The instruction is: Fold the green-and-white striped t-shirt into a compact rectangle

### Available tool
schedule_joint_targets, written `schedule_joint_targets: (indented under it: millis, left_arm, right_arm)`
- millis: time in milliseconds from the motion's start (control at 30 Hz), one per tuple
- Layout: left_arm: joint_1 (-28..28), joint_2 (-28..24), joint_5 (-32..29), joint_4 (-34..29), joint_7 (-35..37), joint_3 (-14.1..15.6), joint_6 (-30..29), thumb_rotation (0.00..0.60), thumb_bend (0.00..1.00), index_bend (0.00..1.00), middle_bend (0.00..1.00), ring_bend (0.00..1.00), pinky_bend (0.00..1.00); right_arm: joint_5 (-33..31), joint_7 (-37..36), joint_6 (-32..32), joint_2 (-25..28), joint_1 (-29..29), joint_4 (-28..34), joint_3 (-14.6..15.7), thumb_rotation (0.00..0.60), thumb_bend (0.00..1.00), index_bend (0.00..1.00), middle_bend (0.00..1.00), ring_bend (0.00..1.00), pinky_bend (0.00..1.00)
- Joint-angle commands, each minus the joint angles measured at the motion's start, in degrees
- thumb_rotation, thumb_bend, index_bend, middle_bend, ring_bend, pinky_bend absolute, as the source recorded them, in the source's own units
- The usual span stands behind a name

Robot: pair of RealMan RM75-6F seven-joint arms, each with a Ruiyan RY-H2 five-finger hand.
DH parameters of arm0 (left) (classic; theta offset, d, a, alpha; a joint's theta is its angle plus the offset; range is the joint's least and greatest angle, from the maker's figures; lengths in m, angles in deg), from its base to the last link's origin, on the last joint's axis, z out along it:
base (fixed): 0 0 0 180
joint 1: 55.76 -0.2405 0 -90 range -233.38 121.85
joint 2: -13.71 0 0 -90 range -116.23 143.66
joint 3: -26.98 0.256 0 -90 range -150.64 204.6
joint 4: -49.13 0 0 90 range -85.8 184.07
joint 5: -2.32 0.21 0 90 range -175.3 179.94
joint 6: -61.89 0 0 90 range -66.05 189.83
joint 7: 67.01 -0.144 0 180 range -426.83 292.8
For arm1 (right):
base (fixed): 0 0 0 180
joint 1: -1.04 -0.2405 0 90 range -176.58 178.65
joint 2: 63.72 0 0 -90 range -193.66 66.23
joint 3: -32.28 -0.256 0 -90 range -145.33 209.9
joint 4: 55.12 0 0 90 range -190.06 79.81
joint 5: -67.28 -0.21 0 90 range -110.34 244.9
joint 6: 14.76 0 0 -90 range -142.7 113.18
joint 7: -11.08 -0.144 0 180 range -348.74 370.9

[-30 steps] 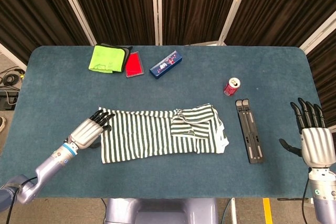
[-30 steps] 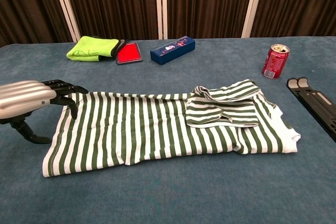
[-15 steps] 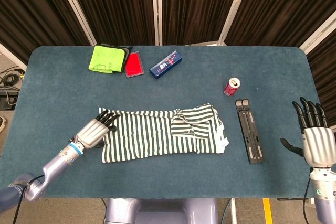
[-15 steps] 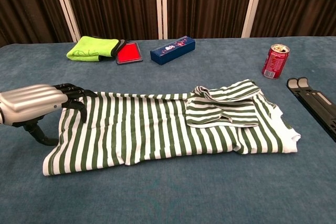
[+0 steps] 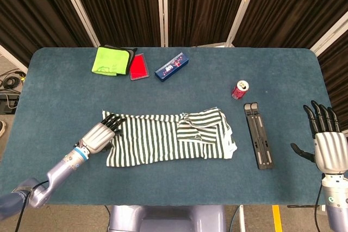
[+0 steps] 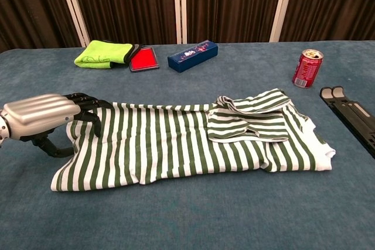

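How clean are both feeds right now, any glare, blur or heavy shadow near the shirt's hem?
Head view: even light, sharp, and the striped t-shirt reads clearly. Chest view: also sharp; the left hand shows a soft highlight on its metal back and casts a small shadow at the hem, where its dark fingers are hard to separate. The curtains are dark in both.
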Motion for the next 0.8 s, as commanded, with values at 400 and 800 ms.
schedule_joint_targets:
  millis: [400, 800]
  left_arm:
    - [0.4, 1.5, -0.9, 0.7, -0.2, 0.3, 1.0, 0.600, 0.43, 0.44, 0.00, 0.00, 0.00]
    - [0.9, 2.5, -1.6, 1.3, -0.5, -0.5, 0.7, 0.600, 0.43, 0.66, 0.00, 0.00, 0.00]
  right_arm:
    - [0.5, -0.6, 0.2, 0.4, 0.5, 0.4, -0.5, 0.600, 0.00, 0.08, 0.00, 0.00, 0.00]
    - [1.0, -0.8, 0.3, 0.4, 0.7, 0.4, -0.8, 0.600, 0.00, 0.08, 0.00, 0.00, 0.00]
